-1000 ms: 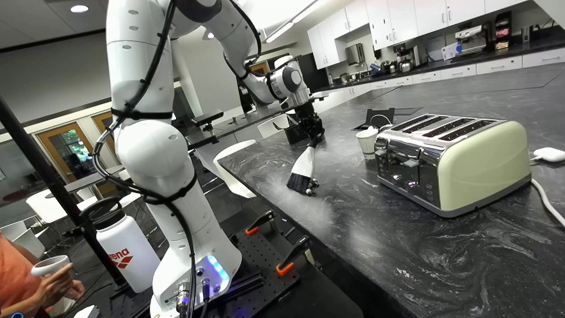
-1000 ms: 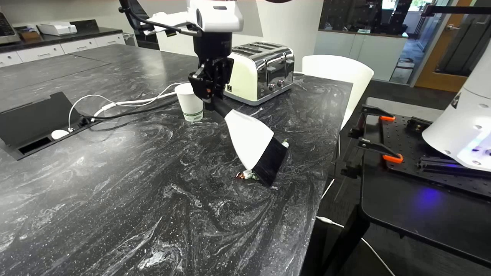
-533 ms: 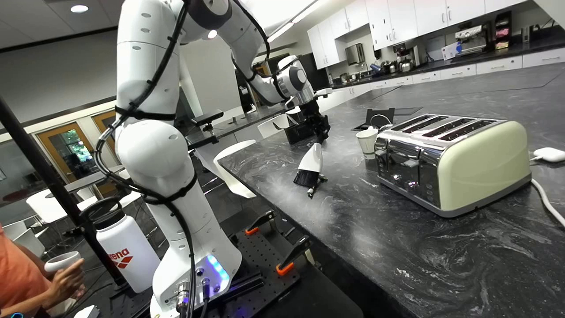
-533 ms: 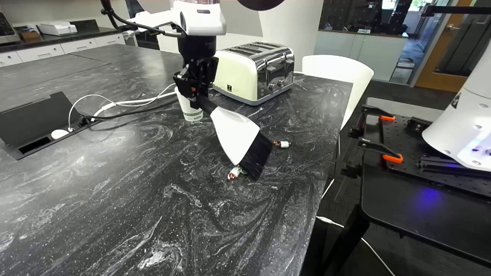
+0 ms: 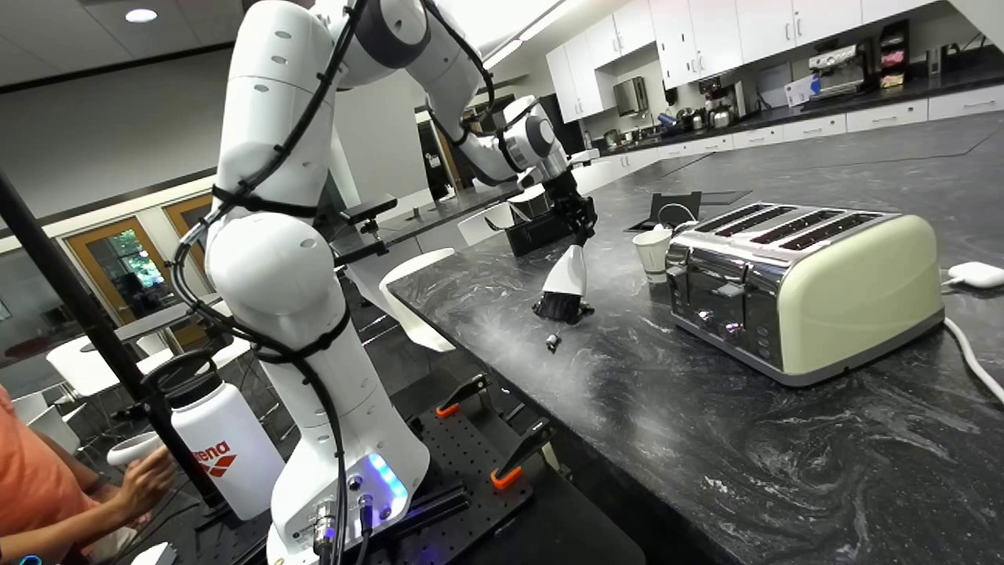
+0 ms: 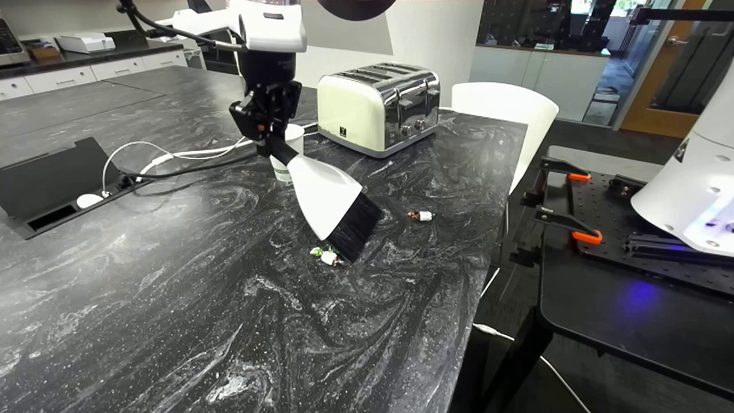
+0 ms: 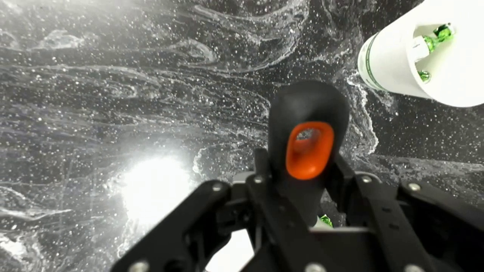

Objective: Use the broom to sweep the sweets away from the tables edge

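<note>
The hand (image 6: 267,143) grips the broom (image 6: 325,195) by its dark handle, jaws drawn tight from both sides, and in the wrist view the end of that handle, with its orange-lined hole (image 7: 310,164), sticks up between them. The broom slants, handle high and bristles (image 6: 355,226) low, over the dark marbled table (image 6: 241,327); whether the bristle tips press on the surface is hard to make out.

One sweet (image 6: 421,215), whitish with a brown end, lies by itself off the bristle side of the broom, apart from it, between the broom and the table's edge (image 6: 483,269). The other sweets (image 6: 330,258) (green, white and reddish wrapping, too small to count for sure) lie at the broom's lower corner, touching the bristles or just beside them.

A white paper cup (image 5: 653,255) stands upright near the broom, to its right in an exterior view, and the wrist view looks into it onto pieces in green wrapping (image 7: 444,33). A cream-and-chrome toaster (image 6: 373,109) stands beyond the broom, up and to its right in an exterior view, with a white chair (image 6: 504,123) farther right. Well to the left of the broom there, a flipped-up dark hatch (image 6: 63,178) sits in the table, and a white cable (image 6: 198,154) runs from it to behind the hand
</note>
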Tool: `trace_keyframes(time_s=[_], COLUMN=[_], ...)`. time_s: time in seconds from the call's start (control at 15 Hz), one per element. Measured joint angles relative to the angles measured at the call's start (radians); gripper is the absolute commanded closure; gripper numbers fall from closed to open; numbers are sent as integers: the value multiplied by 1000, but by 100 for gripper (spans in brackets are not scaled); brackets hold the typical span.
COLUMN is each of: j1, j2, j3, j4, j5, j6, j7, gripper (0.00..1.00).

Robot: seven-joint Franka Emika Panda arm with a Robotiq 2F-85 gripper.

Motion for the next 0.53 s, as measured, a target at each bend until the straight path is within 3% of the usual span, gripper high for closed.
trace_keyframes(time_s=[0.53], j1=[-1], j2=[96], j3=[15], j4=[162], j5=[-101], j6=[-11], j7=[-29], gripper=[86])
